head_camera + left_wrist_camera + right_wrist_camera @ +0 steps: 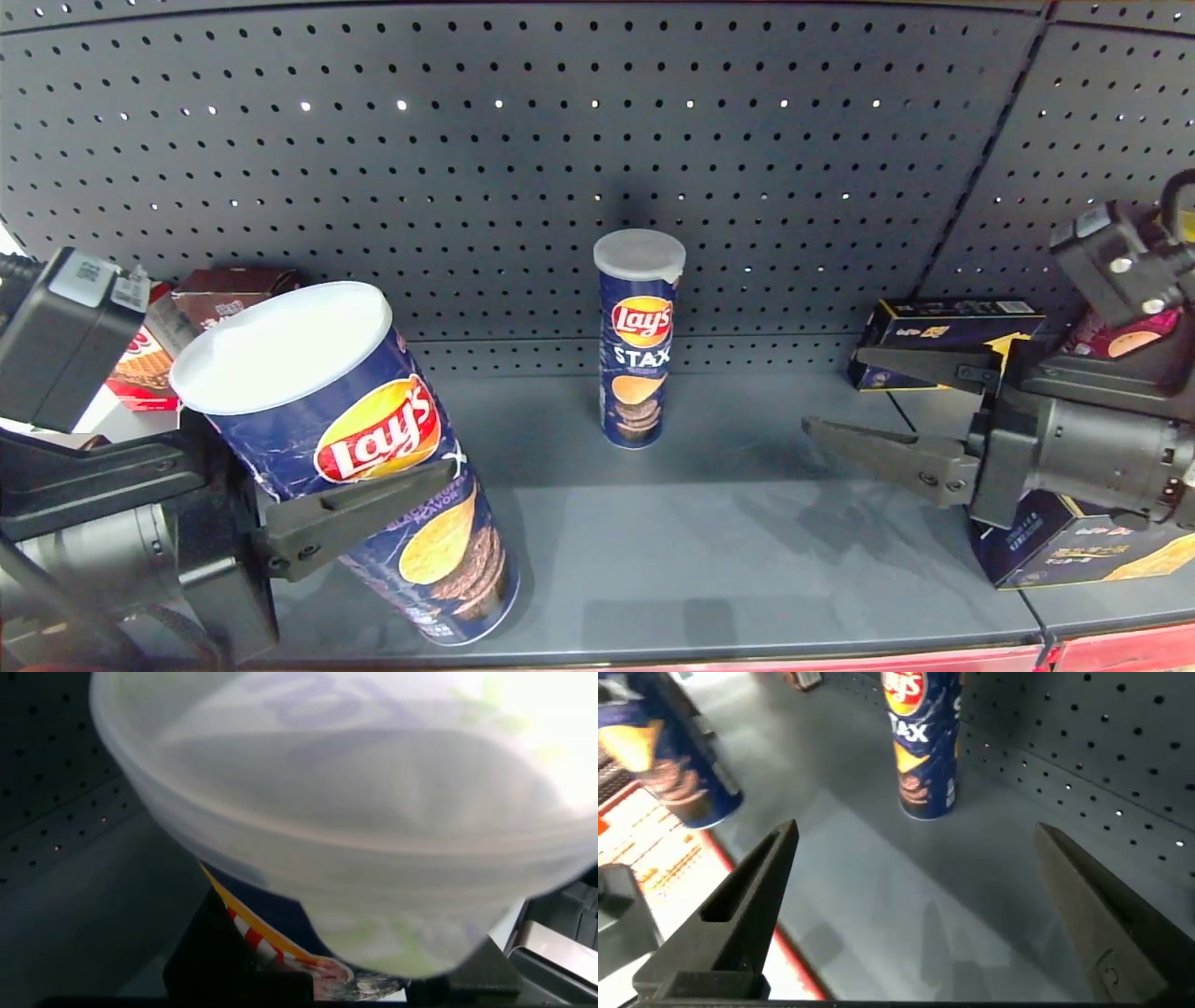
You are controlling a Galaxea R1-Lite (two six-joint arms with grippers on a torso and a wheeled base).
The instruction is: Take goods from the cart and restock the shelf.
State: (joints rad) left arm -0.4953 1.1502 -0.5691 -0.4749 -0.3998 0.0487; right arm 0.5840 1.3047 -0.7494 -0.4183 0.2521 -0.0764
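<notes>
Gripping tilted chip can [373, 429] with left hand [336, 485], right hand [834, 390] spread open; risks toppling off shelf [728, 560] front if released unlevelled.

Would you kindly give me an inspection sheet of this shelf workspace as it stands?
Surface: grey shelf, level.
Job's things: held can tilted near the front edge; standing can upright at the back.
Clutter: blue boxes at right; red and brown boxes at left.
Grippers: left gripper shut on held can; right gripper open, empty.
Cables: black cable by the right wrist.
Surroundings: perforated back panel.
</notes>
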